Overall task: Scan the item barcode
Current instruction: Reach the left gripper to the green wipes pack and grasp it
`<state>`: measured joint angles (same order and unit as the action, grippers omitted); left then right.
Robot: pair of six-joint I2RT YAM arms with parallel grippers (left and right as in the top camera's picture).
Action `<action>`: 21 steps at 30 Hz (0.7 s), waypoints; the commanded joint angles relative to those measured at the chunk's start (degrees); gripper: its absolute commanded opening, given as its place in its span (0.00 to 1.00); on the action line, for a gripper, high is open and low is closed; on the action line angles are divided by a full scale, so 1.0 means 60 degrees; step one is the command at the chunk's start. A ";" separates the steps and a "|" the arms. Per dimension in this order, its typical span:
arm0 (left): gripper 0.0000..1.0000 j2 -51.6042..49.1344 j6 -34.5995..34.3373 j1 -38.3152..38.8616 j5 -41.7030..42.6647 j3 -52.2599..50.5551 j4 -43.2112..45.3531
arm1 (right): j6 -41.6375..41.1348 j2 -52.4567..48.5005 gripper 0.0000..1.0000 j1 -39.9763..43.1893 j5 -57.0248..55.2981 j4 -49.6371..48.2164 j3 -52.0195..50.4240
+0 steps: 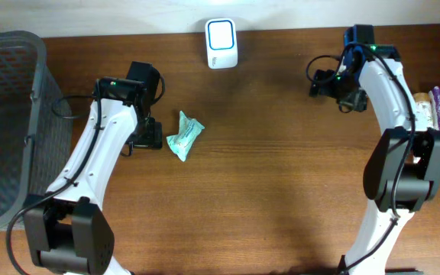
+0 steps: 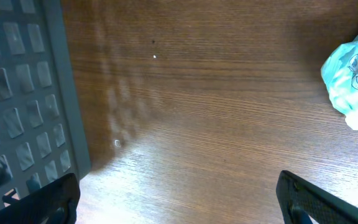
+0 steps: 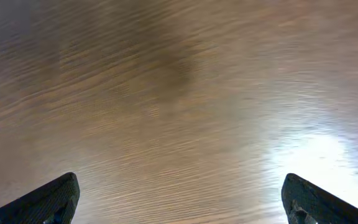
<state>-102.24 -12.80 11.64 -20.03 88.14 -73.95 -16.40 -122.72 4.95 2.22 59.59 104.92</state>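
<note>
You see a grained brown wooden table [image 1: 281, 153] and, far left of the rounded white scanner [image 1: 221, 43], a grey lattice basket [image 1: 6, 76]. A crumpled, glossy mint-green packet [image 1: 183, 136] lies front-left of the scanner. The left gripper [image 2: 176, 186] and right gripper [image 3: 180, 186] both gape wide and empty.

Round blue print on green packet [image 2: 353, 78] illegible, no readable text

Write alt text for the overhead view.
A crumpled teal packet lies on a wooden table, just beside the left arm's open claw. A white scanner stands at the far edge, a grey basket at the left, and the right claw hangs empty over bare wood.
</note>
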 commanded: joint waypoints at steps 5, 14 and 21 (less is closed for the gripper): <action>0.99 -0.0015 0.0018 0.0011 0.5519 0.0004 0.1275 | 0.0011 0.0335 0.99 0.0244 -0.0630 -0.0004 -0.0069; 0.99 -0.1938 0.1322 0.0696 0.4193 0.0004 0.3486 | 0.0011 0.0335 0.99 0.0244 -0.0634 -0.0004 -0.0069; 0.99 -0.3231 0.2787 -0.0284 0.7934 0.0004 0.3701 | 0.0011 0.0335 0.99 0.0244 -0.0634 -0.0004 -0.0069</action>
<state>-118.41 1.17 9.72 22.13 88.05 -52.60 -16.27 -122.72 6.44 -0.64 59.61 104.86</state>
